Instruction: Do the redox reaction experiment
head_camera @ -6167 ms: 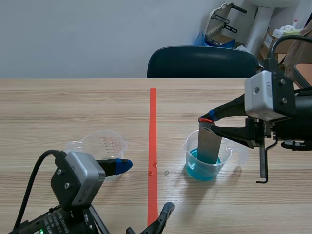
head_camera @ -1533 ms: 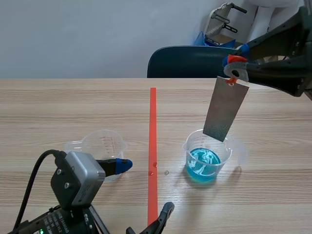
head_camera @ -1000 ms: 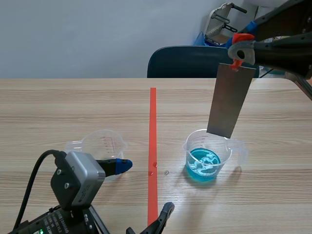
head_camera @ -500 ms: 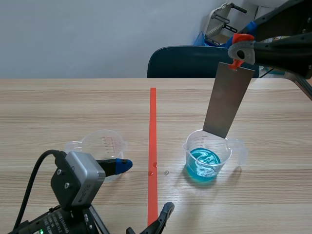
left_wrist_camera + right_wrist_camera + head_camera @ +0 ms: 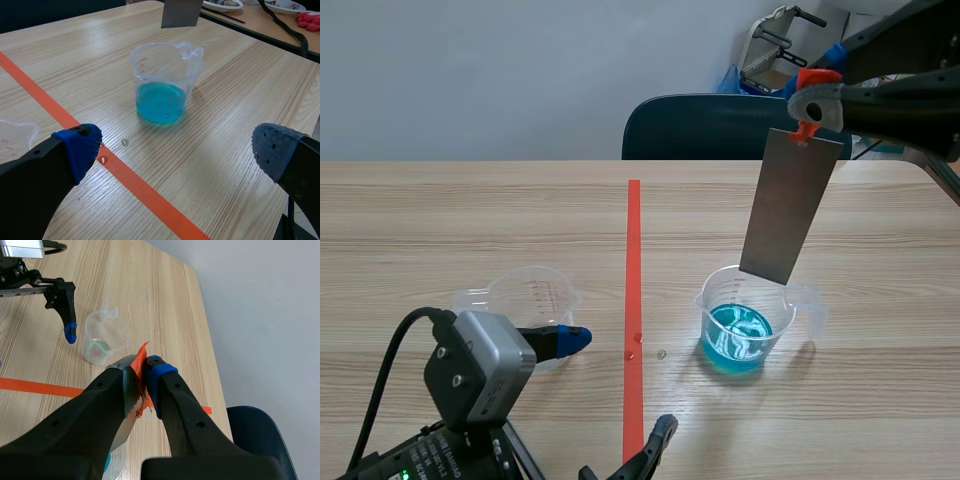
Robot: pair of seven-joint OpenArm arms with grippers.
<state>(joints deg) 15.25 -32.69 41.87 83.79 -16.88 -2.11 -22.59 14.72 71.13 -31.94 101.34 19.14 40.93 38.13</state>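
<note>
My right gripper (image 5: 807, 108) is raised at the right, shut on the orange tag at the top of a grey metal plate (image 5: 785, 205). The plate hangs tilted, its lower edge just above a clear beaker of blue liquid (image 5: 744, 322). In the right wrist view my fingers pinch the tag and plate (image 5: 142, 374). My left gripper (image 5: 616, 388) rests low and open beside an empty clear beaker (image 5: 528, 298). Seen from the left wrist, the blue beaker (image 5: 165, 82) stands ahead of my open fingers (image 5: 77, 149), with the plate's lower edge (image 5: 181, 12) above it.
An orange-red tape line (image 5: 634, 300) runs down the table's middle, with small droplets (image 5: 661, 353) beside it. A dark chair back (image 5: 730, 128) stands behind the far edge. The empty beaker (image 5: 105, 335) and the left arm's fingertip (image 5: 70, 333) show in the right wrist view.
The plate stood dipped in the blue liquid; my right gripper has lifted it out and up. Over the last second it only swings slightly. The left arm has not moved.
</note>
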